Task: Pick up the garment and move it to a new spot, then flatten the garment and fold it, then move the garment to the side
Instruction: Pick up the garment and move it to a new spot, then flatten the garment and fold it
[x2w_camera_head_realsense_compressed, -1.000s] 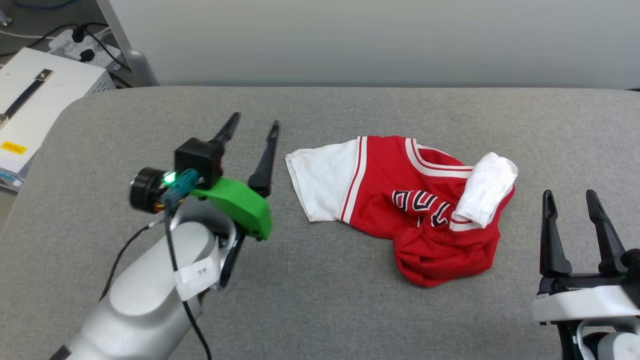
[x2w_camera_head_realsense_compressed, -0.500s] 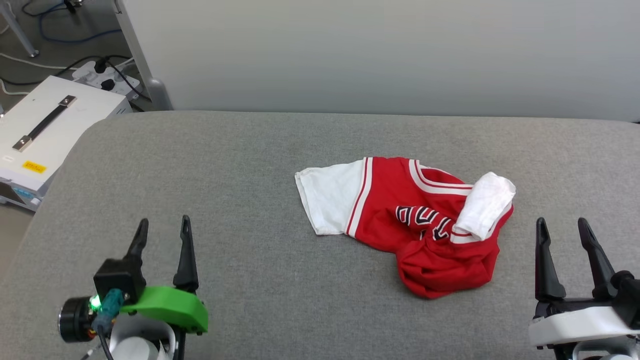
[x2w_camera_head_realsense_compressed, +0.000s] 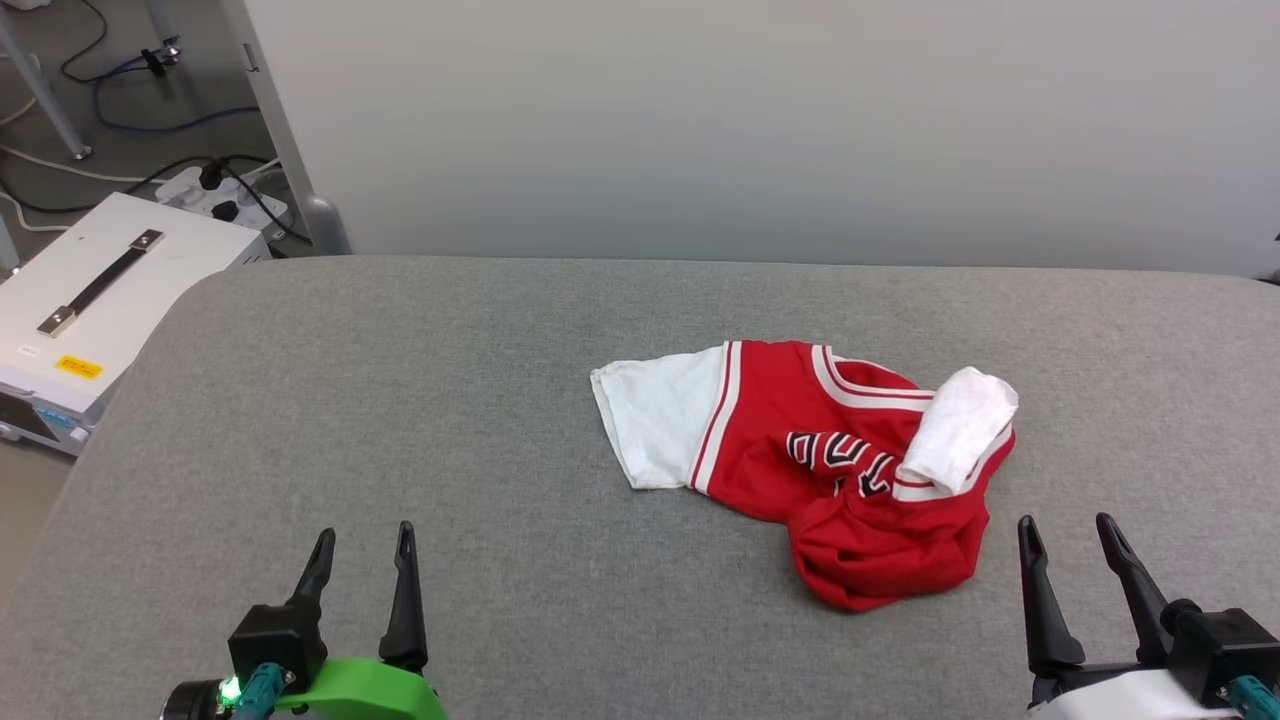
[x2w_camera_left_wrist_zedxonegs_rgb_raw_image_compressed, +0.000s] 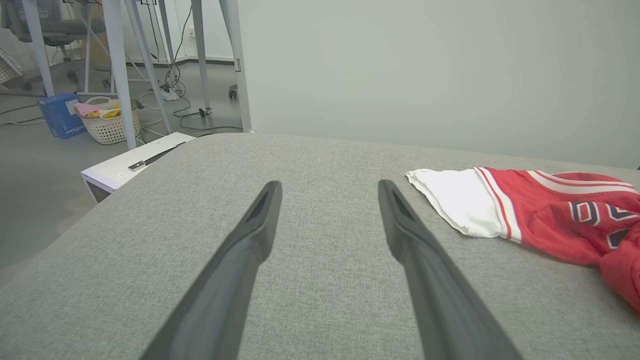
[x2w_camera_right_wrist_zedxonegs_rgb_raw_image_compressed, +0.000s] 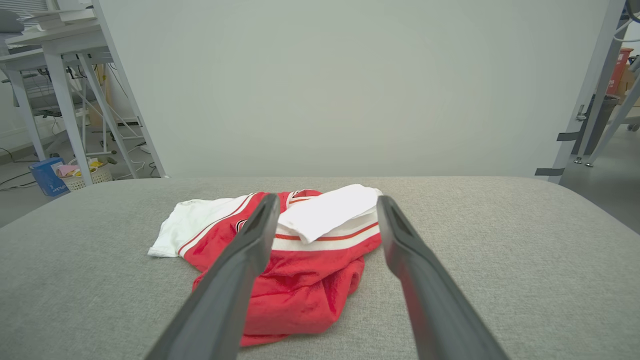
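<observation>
While both arms wait at the near edge, the red jersey-style T-shirt with white sleeves (x2w_camera_head_realsense_compressed: 800, 450) lies crumpled right of centre on the grey fabric-covered desk (x2w_camera_head_realsense_compressed: 400, 400), nothing touching it. Left gripper (x2w_camera_head_realsense_compressed: 365, 532): fingers spread wide, empty. Right gripper (x2w_camera_head_realsense_compressed: 1065, 520): same, wide apart, empty.

Key geometry: the shirt's long axis runs left-right across the head view, with a flat white sleeve at the left end and a bunched red lump at the right, nearer end. The lump is near the right fingers, ahead and slightly to their left; the right wrist view has it left of centre, partly behind the left finger. The left fingers are well apart from it, shirt ahead and off to their right. Right arm looks like the nearer pick.

Hard to read: hem and lower body balled under, chest lettering half folded away, second sleeve flopped over the chest. Both gripper bodies are cut off by the head view's bottom edge.
</observation>
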